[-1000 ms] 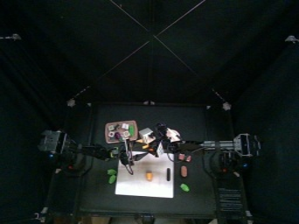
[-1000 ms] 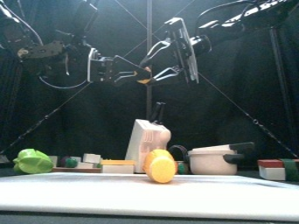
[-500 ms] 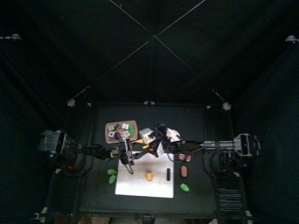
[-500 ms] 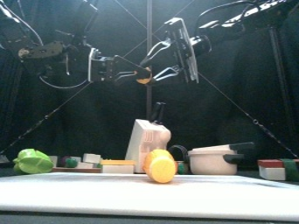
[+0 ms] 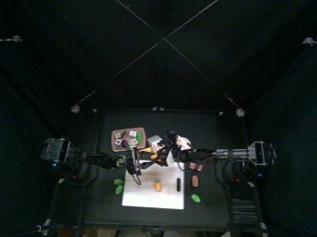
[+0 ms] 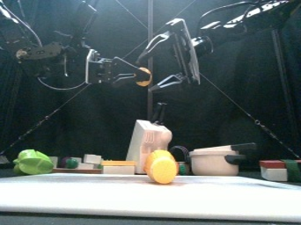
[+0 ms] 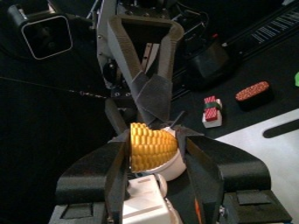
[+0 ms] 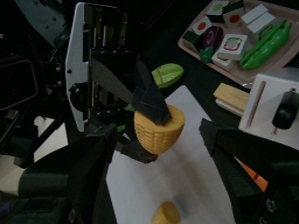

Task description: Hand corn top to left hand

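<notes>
The corn top (image 6: 143, 76), a yellow ribbed piece, hangs in the air above the table between both arms. My left gripper (image 6: 129, 72) comes in from the left and is shut on it. In the left wrist view my jaws (image 7: 156, 147) press both sides of the corn top (image 7: 152, 149). My right gripper (image 6: 150, 76) comes from the right with its jaws spread around the corn. In the right wrist view its own jaws (image 8: 160, 140) stand wide, clear of the corn top (image 8: 162, 129).
Below lie a white cutting board (image 6: 70, 200) with a yellow-orange piece (image 6: 161, 166), a white knife block (image 6: 148, 141), a small pot (image 6: 216, 161), a green pepper (image 6: 33, 161) and a tray of toy food (image 8: 233, 35).
The right gripper's jaws have spread apart around the corn top. The left gripper has closed on it. Both arms stay in about the same place.
</notes>
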`<state>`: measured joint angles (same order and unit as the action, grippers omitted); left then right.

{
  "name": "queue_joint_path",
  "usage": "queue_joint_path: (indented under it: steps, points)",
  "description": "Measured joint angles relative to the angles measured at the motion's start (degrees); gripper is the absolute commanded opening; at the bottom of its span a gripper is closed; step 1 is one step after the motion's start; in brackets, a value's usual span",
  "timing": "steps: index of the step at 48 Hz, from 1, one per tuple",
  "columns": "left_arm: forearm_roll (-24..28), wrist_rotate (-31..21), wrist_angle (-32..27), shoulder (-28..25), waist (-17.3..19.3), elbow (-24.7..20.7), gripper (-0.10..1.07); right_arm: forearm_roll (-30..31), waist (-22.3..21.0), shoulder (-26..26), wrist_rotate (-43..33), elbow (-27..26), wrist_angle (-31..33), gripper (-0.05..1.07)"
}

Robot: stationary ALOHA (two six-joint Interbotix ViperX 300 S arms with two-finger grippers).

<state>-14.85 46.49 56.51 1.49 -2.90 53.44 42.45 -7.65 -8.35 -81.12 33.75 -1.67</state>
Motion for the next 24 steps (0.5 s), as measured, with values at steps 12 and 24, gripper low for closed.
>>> queue_joint_path:
  steps: [12,24]
  points:
    - [-0.44,-0.09,0.00,0.79,0.35,1.23,0.67,0.53,-0.09,-0.88,0.00,0.97,0.26,1.03]
    - [-5.80,-0.53,0.00,5.01,1.85,5.63,0.67,2.37,-0.09,-4.83,-0.09,4.13,0.35,1.03]
